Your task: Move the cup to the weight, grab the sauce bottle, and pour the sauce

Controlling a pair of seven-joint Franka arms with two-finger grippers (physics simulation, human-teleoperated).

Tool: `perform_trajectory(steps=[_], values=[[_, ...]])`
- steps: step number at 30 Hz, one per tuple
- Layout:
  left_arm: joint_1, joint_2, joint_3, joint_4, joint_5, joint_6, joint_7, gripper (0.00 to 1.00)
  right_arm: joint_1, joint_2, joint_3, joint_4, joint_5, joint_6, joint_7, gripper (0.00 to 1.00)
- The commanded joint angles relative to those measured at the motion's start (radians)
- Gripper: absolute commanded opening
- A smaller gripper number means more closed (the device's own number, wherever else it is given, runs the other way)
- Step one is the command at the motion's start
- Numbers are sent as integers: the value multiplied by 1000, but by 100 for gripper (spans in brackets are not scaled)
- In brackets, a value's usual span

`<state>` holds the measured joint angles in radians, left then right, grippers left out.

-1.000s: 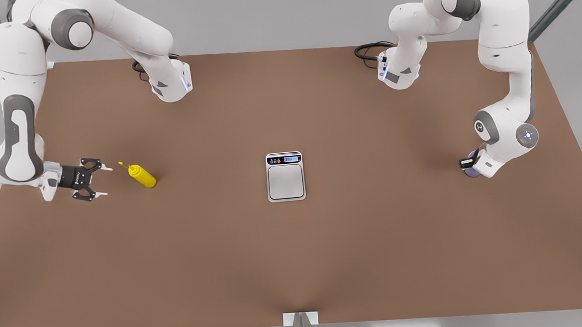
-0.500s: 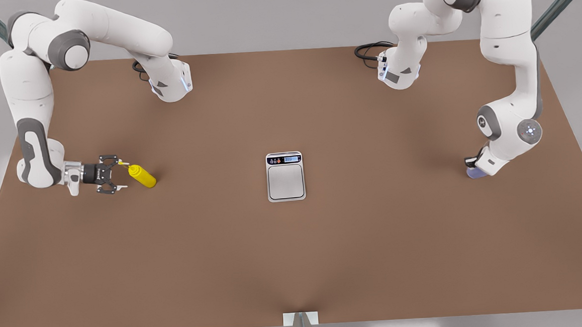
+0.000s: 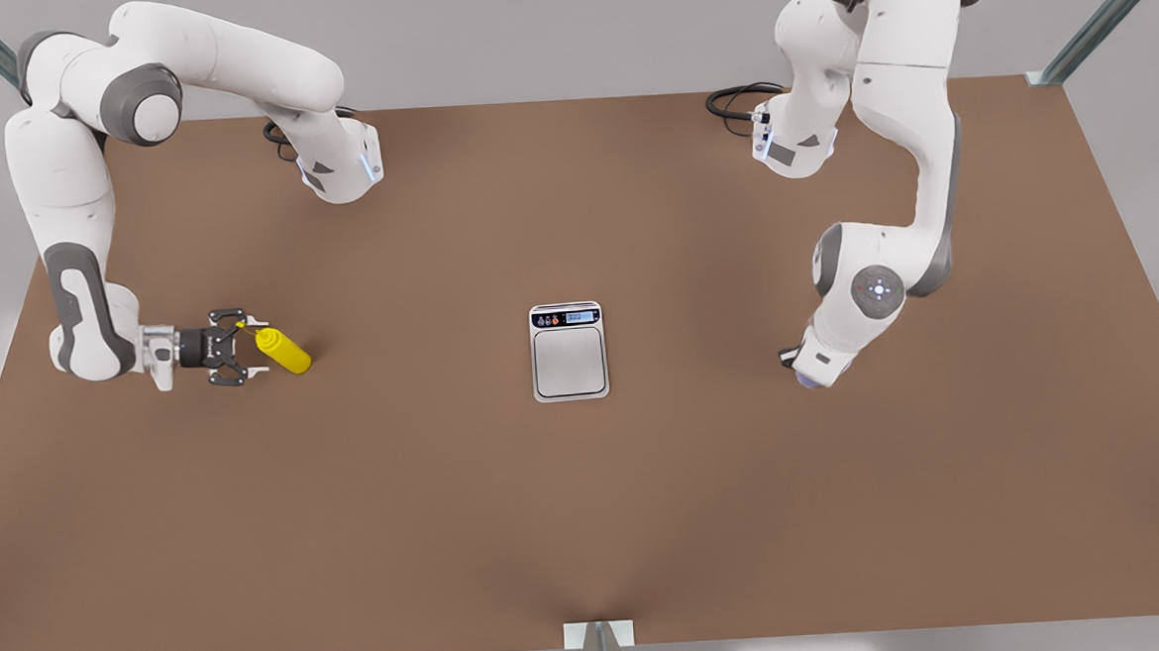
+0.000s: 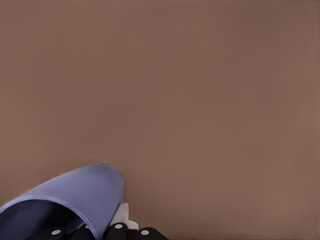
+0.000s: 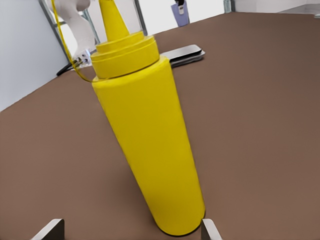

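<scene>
The left gripper point(image 3: 808, 375), closed on the cup point(image 3: 809, 381), has swung in from the front view's far right and now hangs right of the weight point(image 3: 569, 351), roughly halfway there. Cup not yet on the plate. Slightly farther back at the left, the right gripper point(image 3: 247, 354) has closed in, fingers open around the standing sauce bottle point(image 3: 283, 350); grasp looks imminent.

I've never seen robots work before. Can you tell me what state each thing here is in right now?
Cup: held in the left gripper, carried above the table, short of the scale.
Scale: flat on the table, plate bare, display lit.
Sauce bottle: standing, not gripped.
Right gripper: open, fingers either side of the bottle.
</scene>
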<state>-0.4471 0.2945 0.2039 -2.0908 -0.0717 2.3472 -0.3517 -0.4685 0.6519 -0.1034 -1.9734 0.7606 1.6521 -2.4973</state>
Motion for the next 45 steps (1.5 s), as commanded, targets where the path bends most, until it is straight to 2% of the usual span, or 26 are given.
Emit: perform_trajectory(steps=[1, 3, 5, 10, 14, 18, 23, 25, 29, 31, 32, 33, 37, 40, 45], values=[[-4, -3, -15, 0, -120, 1, -15, 21, 7, 0, 1, 1, 0, 0, 0, 100], [-19, 2, -67, 24, -155, 3, -96, 21, 7, 6, 10, 5, 6, 2, 0, 100], [-84, 40, -67, 57, -155, 46, -188, 21, 7, 14, 19, 4, 5, 0, 0, 100], [-272, 218, -69, 305, -155, 32, -498, 21, 30, 15, 22, 5, 6, 0, 0, 100], [-360, 227, -70, 373, -143, -59, -638, 21, 39, 22, 28, 5, 6, 0, -2, 100], [-432, 284, -69, 433, -138, -49, -736, 21, 37, 23, 45, 7, 14, 0, -2, 100], [-433, 380, -69, 618, -138, -109, -849, 21, 37, 28, 54, 8, 28, -2, -2, 100], [-453, 416, -67, 661, -135, -124, -886, 21, 36, 29, 54, 8, 28, -6, -2, 75], [-475, 489, -69, 742, -108, -126, -941, 21, 36, 29, 56, 10, 28, -6, -2, 72], [-475, 508, -69, 767, -108, -126, -949, 45, 36, 37, 56, 15, 28, -9, -2, 71], [-475, 508, -69, 767, -108, -126, -949, 47, 36, 37, 56, 15, 28, -9, -2, 70], [-475, 506, -69, 767, -108, -126, -951, 56, 36, 37, 56, 16, 28, -15, 0, 70], [-475, 506, -67, 767, -106, -128, -964, 63, 36, 40, 54, 16, 28, -18, -2, 66], [-478, 502, -67, 781, -94, -138, -966, 100, 33, 40, 54, 27, 29, -37, 0, 64], [-478, 485, -67, 825, -91, -226, -989, 100, 27, 40, 54, 30, 29, -49, 3, 62]])
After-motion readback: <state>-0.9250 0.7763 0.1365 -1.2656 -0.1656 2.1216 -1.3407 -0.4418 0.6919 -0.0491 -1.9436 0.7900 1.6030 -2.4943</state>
